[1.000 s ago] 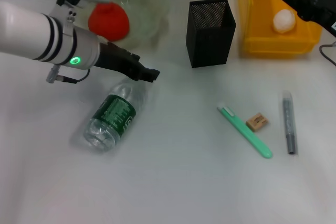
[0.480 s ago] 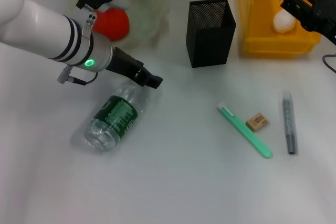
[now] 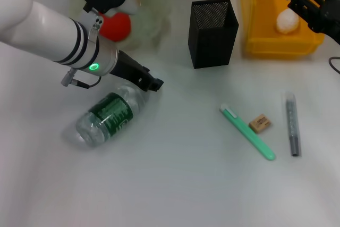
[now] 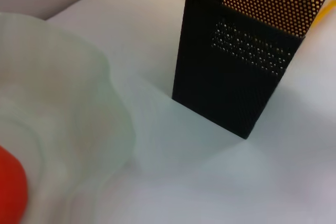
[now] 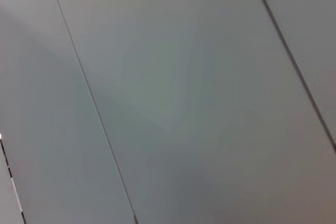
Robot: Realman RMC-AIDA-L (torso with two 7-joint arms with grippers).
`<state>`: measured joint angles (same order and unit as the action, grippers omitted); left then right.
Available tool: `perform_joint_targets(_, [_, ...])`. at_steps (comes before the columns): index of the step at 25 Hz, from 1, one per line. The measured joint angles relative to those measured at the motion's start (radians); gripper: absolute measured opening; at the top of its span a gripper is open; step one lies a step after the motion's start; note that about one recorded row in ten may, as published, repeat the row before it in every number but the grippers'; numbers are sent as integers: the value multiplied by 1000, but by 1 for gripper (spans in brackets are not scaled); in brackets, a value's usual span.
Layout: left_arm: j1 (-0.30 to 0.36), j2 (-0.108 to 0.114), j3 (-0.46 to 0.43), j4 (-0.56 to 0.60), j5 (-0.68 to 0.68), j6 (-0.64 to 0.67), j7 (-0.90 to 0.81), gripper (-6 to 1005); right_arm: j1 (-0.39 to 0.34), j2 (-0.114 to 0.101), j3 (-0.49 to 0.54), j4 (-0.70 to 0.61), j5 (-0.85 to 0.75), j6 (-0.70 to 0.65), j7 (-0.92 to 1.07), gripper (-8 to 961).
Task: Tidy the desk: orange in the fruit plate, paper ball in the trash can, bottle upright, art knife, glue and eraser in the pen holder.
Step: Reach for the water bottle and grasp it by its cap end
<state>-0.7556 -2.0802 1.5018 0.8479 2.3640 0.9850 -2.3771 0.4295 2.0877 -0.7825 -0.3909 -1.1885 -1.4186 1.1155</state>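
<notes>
Clear green-labelled bottle (image 3: 109, 116) lies on its side.

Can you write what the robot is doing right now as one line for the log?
left tool: at lying bottle | right tool: above bin | orange: in bowl

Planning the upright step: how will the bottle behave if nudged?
The bottle lies on its side, so it would probably roll. It looks clear and empty, so likely light and easy to dent. The left end effector sits by its cap end.
</notes>
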Motion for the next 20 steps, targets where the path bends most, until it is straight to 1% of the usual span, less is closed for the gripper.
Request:
perform_joint_targets(6, [-1, 0, 5, -1, 1, -2, 4, 453, -1, 0, 0, 4, 6, -12, -7, 701])
perform_joint_targets(13, [-5, 0, 28, -1, 26, -9, 3, 446, -3, 0, 0, 4, 6, -14, -7, 702])
perform_joint_targets(20, [-6, 0, 32, -1, 30, -10, 4, 447, -3, 0, 0, 4, 6, -22, -7, 702])
